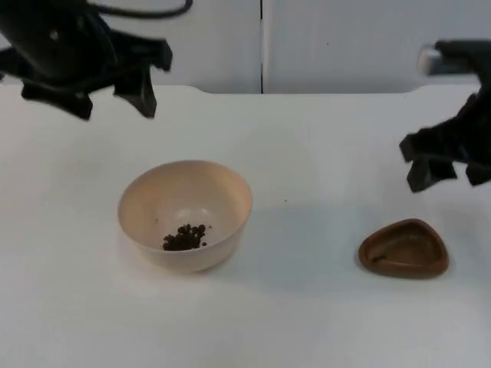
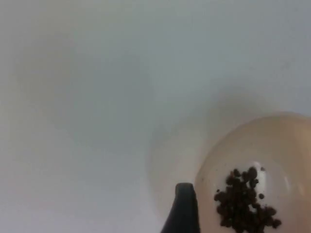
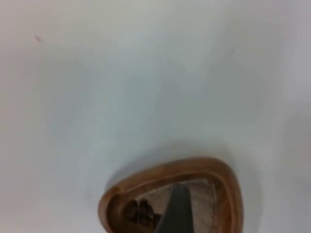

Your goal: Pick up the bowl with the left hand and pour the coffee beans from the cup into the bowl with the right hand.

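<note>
A cream bowl (image 1: 185,212) stands on the table left of centre, with a small heap of coffee beans (image 1: 184,238) at its bottom. The left wrist view looks into the bowl (image 2: 282,145) and onto the beans (image 2: 243,204), past a black fingertip (image 2: 184,208). A brown, rounded-triangular cup (image 1: 404,248) sits on the table at the right. Inside the cup (image 3: 170,170) lie a few beans (image 3: 138,209). My left gripper (image 1: 115,103) hangs open, above and behind the bowl. Behind the cup my right gripper (image 1: 451,176) is also open and holds nothing.
The white table (image 1: 307,153) runs back to the grey partition wall (image 1: 337,46). Bare table lies between the bowl and the cup.
</note>
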Action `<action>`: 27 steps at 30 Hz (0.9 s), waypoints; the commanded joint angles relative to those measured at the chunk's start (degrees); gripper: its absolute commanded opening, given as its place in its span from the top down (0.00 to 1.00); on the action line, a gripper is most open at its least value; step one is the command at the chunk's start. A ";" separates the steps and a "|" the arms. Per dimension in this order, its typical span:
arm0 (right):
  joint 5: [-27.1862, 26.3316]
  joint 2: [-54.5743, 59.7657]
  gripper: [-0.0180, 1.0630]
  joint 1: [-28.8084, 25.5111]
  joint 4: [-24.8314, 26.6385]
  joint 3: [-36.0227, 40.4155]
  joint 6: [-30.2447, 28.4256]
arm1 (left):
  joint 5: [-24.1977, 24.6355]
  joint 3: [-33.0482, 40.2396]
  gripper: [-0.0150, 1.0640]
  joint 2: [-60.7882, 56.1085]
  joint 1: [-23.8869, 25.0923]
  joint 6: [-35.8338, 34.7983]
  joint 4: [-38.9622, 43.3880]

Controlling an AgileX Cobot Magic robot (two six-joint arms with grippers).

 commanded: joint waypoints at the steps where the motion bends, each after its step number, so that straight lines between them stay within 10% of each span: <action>1: 2.00 -4.18 0.37 -0.16 -0.18 0.20 -0.87 | 1.20 -0.11 0.36 -3.79 0.16 0.09 -0.14; 27: 10.62 -35.77 0.37 -0.16 -0.16 0.20 -3.89 | 8.80 -0.11 0.36 -31.41 0.16 6.76 -2.92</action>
